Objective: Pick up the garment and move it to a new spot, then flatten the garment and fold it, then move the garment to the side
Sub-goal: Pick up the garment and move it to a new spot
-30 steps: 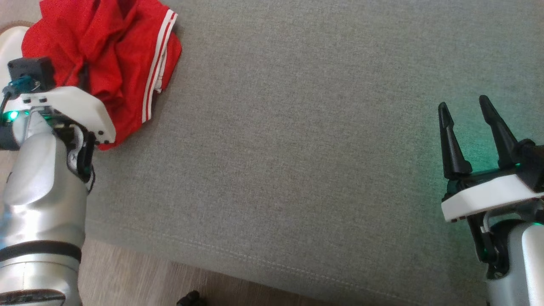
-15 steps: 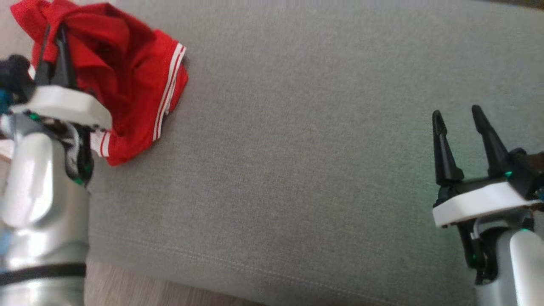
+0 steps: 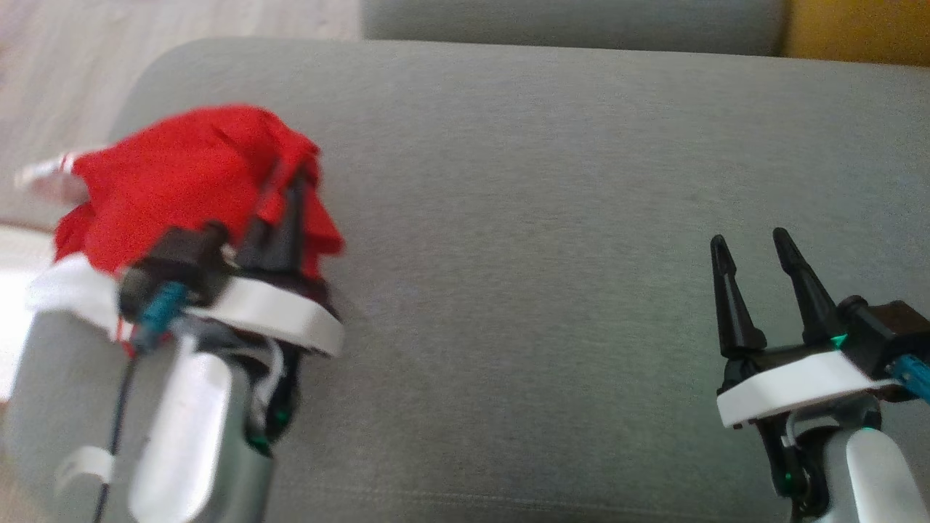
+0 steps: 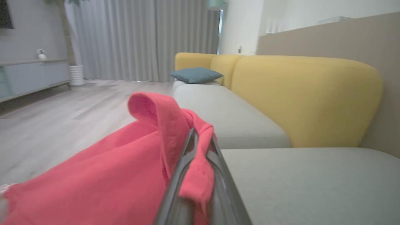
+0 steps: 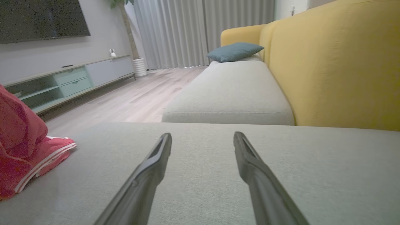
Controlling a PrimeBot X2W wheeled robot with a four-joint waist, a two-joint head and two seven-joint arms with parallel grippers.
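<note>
Left claw (image 3: 289,190) is clamped tight on the red garment (image 3: 182,171), its two dark fingers pressed together with a fold of fabric pinched between them. From the left wrist view you see it close up: left claw (image 4: 200,139) with a hemmed edge of the red garment (image 4: 93,175) looped over the fingertips and hanging down between them. The cloth is bunched at the left end of the grey sofa seat (image 3: 545,218), heaped up around the claw and hanging in front of the white wrist housing. In the right wrist view, the red garment (image 5: 18,156) shows its white-striped hem lying on the grey sofa seat (image 5: 281,175) at the far left, so the lower part is touching the cushion. Right claw (image 3: 750,241) sits well apart at the lower right, fingers spread wide with nothing between them; the right claw (image 5: 202,135) hovers just above bare grey upholstery. Beyond it are the yellow backrest (image 5: 337,62), a teal cushion (image 5: 235,51) on the far seat, and the pale wood floor (image 5: 131,97).
</note>
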